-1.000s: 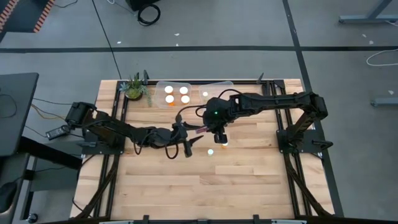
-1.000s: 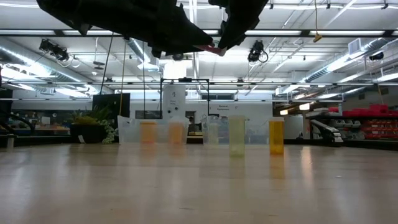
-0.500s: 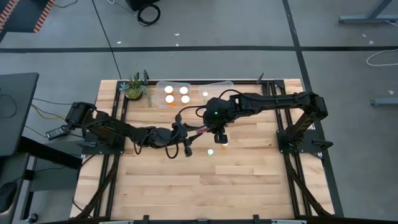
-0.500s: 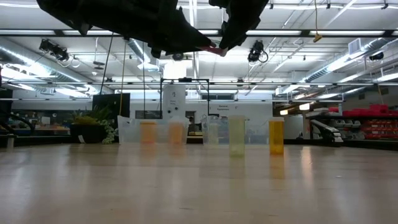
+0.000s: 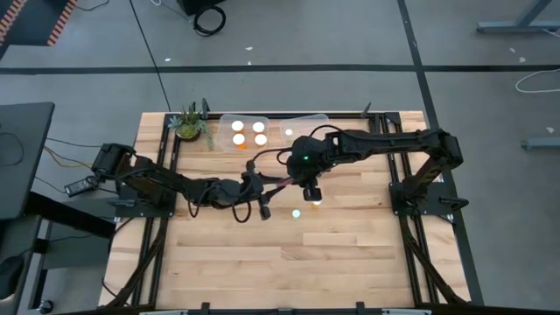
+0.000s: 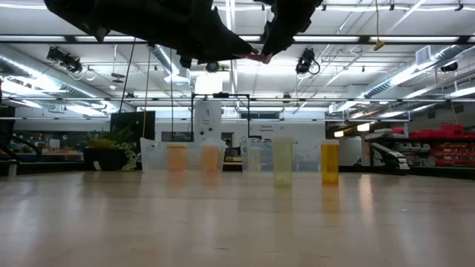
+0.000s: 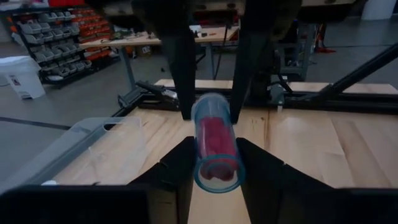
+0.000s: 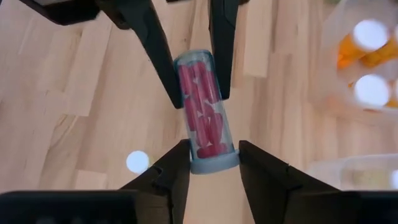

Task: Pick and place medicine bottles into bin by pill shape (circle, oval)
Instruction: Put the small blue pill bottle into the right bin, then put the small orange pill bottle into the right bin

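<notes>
handing over: we hold a clear vial of red pills point(image 8: 202, 112) between both grippers, above mid-table
step: passing it arm to arm, we judge
left gripper point(image 7: 210, 158): fingers clamped on one end
right gripper point(image 8: 211, 165): fingers pinching the other end
next: one side should let go before carrying to a bin point(image 5: 234, 121)
pose: both arms reach inward, wrists meeting
rest: two bottles point(image 5: 296, 213) stand on the table

A small green potted plant point(image 5: 190, 123) stands near the far left corner of the wooden table point(image 5: 350, 254), close to the far edge. On the grey floor beyond the table's far edge lies a coiled black cable point(image 5: 209, 18), and a white cable point(image 5: 534, 81) curls on the floor off to the right
</notes>
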Available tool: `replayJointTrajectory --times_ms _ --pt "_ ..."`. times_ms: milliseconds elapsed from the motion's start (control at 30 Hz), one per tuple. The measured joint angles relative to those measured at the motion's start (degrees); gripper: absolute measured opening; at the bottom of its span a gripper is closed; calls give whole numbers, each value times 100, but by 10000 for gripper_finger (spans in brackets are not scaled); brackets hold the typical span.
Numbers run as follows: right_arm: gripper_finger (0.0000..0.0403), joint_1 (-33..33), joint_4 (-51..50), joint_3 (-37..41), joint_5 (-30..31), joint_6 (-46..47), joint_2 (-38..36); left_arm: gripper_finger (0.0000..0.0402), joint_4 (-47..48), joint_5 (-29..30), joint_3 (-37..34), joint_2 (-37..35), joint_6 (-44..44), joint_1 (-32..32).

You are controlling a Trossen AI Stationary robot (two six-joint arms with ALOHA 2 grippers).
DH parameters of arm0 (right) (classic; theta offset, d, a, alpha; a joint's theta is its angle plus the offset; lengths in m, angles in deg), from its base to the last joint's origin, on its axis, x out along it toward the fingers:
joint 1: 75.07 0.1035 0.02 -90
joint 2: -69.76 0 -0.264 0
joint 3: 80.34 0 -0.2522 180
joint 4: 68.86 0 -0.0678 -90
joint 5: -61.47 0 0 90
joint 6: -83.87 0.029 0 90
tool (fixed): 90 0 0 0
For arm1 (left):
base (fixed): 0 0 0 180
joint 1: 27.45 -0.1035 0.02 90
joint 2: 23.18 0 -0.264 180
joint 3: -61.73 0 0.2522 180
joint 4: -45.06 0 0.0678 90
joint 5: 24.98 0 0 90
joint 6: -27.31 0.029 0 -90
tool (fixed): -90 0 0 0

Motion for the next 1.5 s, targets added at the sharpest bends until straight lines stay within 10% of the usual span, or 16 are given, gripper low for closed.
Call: replayJointTrajectory --times_ms 600,1167,1500 --pt "234 508 220 -9 -49 -1211 -1274 118 -981 -208 -4 7 229 -92" --pt "239 1666 1007 -2 1567 -3518 -1298 121 -2659 -1514 -4 8 52 -283" --pt "239 1351 -237 2 2011 -2035 -1275 97 -1163 -1202 -2 17 -131 -280"
